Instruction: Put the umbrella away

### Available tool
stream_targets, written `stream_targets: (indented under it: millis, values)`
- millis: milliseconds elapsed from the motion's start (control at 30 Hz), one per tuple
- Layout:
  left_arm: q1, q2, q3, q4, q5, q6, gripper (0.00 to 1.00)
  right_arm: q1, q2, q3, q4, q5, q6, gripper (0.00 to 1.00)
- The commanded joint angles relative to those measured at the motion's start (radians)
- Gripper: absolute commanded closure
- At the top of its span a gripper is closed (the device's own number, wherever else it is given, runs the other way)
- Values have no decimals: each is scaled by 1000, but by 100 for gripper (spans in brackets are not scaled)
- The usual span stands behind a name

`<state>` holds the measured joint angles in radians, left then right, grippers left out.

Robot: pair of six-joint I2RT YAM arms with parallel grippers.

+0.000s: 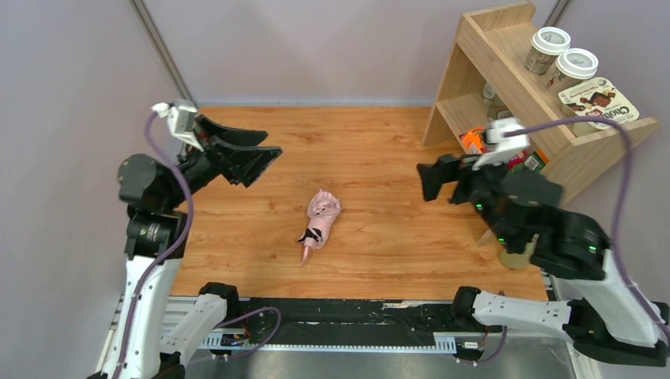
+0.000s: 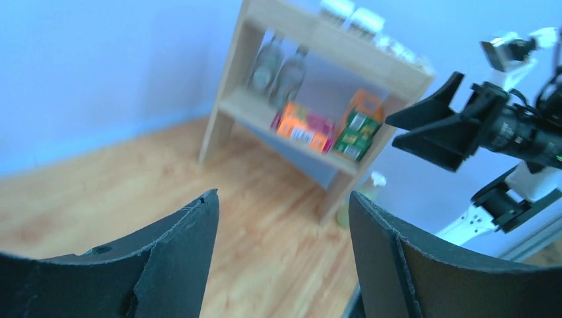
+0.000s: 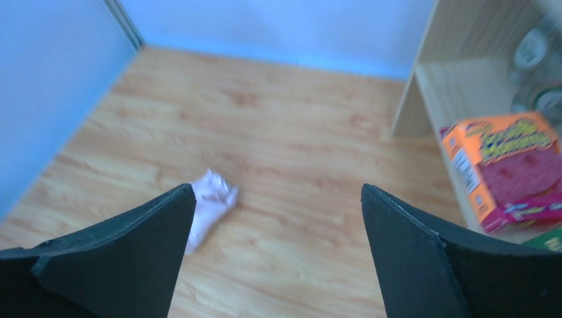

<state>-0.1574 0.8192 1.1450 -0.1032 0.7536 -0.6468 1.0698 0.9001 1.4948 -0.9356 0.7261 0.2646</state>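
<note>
Pale pink cloth on wood: the umbrella (image 1: 320,217) lay folded and bunched on the table (image 1: 379,142), about mid-table, long axis running from far-right to near-left. A dark band showed near its nearer end, and a thin pink strap trailed off toward the arm bases. Nothing touched it.

Left gripper (image 1: 270,148) was held up over the table's left side and pointed right. Its jaws stood apart with only floor and shelf visible between them in the left wrist view (image 2: 283,199). It was well apart from the umbrella.

Right gripper (image 1: 425,183) was raised in front of the wooden shelf (image 1: 506,71) and pointed left toward mid-table. Its jaws were spread wide and empty (image 3: 278,192). In its wrist view the umbrella (image 3: 212,202) sat low, partly hidden behind the left-hand finger (image 3: 119,258).

The umbrella lay between the two grippers, nearer the table's front edge than either.

On the shelf: two lidded jars (image 1: 561,57) on top with a chocolate packet (image 1: 598,101) beside them, and an orange box (image 3: 510,165) on the lower level. Bottles (image 2: 278,66) stood on the same level, blurred.
</note>
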Motion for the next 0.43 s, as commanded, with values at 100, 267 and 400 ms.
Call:
stream_targets:
  millis: [100,267,400]
  values:
    - [-4,-97,251,53,-56,120,20,-5,-124,217,198,15,-260,0]
    - [-2,-112,343,10,-82,171,18,-5,-112,263,207,13,-349,0]
    - [-2,-109,351,-10,-89,187,18,-5,-116,246,218,-14,-357,0]
